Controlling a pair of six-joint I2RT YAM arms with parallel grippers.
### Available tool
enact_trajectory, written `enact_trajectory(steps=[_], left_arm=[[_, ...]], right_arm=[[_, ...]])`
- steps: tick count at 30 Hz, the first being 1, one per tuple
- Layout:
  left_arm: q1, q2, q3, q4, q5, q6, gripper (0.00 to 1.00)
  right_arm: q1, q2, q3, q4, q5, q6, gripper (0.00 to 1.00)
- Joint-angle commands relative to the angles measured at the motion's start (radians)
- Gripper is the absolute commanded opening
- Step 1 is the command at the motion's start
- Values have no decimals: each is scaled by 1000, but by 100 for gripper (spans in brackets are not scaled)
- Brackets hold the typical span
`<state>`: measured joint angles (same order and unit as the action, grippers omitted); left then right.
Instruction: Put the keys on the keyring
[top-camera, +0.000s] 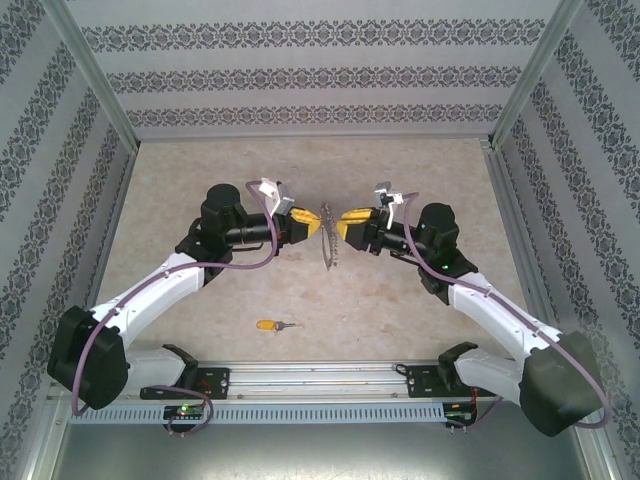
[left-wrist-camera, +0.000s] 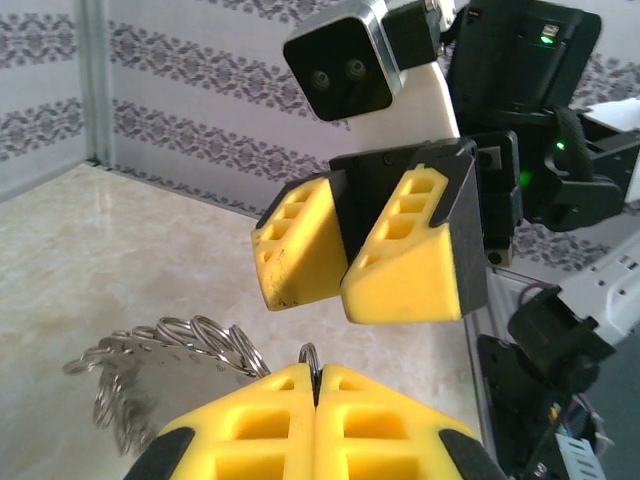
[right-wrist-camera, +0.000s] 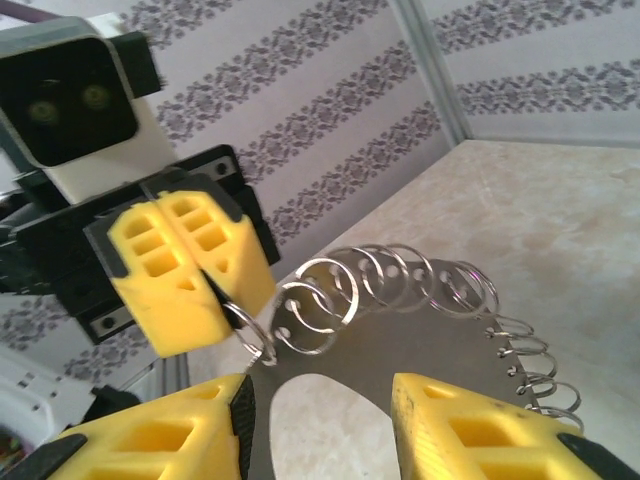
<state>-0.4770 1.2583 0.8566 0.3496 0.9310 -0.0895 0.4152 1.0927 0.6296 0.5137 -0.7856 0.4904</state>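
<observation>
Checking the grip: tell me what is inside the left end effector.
The left end effector is shut on one small ring of the keyring; the ring's top arc pokes out. Its clamped part is hidden inside the grip.

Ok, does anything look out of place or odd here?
Only the screwdriver: it lies alone on the table, toward its near edge, apart from both grippers. The left gripper is shut on the rim of the keyring; the right gripper stands open at it, empty. Nothing looks damaged.
</observation>
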Motion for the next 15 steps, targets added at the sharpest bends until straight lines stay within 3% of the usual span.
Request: enact_trajectory(steps=[1, 15], left_arm=[[-10, 8, 3, 86, 112, 15, 0], [-15, 91, 32, 230, 198, -128, 0]], right_arm=[[0, -28, -8, 32, -103, -23, 42], [37, 12, 19, 35, -162, -34, 41]])
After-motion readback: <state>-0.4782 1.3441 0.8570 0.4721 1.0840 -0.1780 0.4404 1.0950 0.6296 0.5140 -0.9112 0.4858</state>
